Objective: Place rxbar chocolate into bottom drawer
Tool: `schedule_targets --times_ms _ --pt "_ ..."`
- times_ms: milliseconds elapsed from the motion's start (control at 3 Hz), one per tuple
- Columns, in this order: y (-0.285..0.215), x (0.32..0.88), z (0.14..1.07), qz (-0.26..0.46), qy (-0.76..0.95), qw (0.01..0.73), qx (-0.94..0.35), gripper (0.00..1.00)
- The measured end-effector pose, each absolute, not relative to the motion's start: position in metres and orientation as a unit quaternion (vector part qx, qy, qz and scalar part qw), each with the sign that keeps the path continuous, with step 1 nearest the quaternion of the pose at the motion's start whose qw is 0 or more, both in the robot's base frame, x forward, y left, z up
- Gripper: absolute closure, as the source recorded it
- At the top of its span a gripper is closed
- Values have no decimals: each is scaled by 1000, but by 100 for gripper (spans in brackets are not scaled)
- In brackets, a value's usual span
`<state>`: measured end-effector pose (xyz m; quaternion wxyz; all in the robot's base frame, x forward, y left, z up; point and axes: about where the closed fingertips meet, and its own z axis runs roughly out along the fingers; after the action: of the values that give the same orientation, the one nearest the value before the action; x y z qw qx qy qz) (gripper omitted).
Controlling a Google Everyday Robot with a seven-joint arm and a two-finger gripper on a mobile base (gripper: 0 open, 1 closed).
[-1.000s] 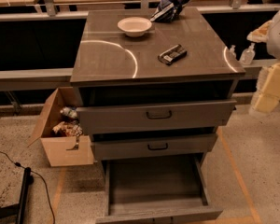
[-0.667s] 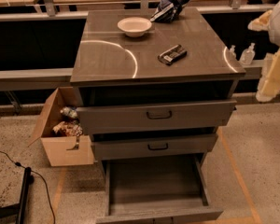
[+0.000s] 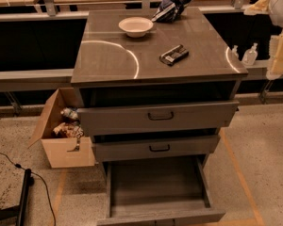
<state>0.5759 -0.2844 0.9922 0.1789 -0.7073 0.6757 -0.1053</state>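
The rxbar chocolate (image 3: pixel 173 54), a dark wrapper with white marks, lies flat on the cabinet top (image 3: pixel 108 60), right of centre. The bottom drawer (image 3: pixel 155 185) is pulled out towards me and its grey inside shows nothing in it. The two shallower drawers above it, with dark handles, are partly pulled out. Cream-white parts of my arm (image 3: pixel 279 46) show at the right edge, beside the cabinet and level with its top. My gripper itself is partly in view.
A white bowl (image 3: pixel 136 26) and a blue-and-white snack bag (image 3: pixel 170 8) sit at the back of the top. An open cardboard box (image 3: pixel 61 147) with items stands on the floor at the left. Small bottles (image 3: pixel 249 55) stand behind on the right. A cable (image 3: pixel 4 159) lies on the floor.
My arm at the right edge has shifted up and further to the right. The bar, the bowl and the drawers have not moved.
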Motion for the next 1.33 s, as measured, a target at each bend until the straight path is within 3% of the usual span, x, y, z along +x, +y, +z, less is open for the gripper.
schedule_targets --times_ms 1000,1333 --pt "-272 656 976 -108 651 189 -728 0" --pt "-259 685 968 -71 649 258 -712 0"
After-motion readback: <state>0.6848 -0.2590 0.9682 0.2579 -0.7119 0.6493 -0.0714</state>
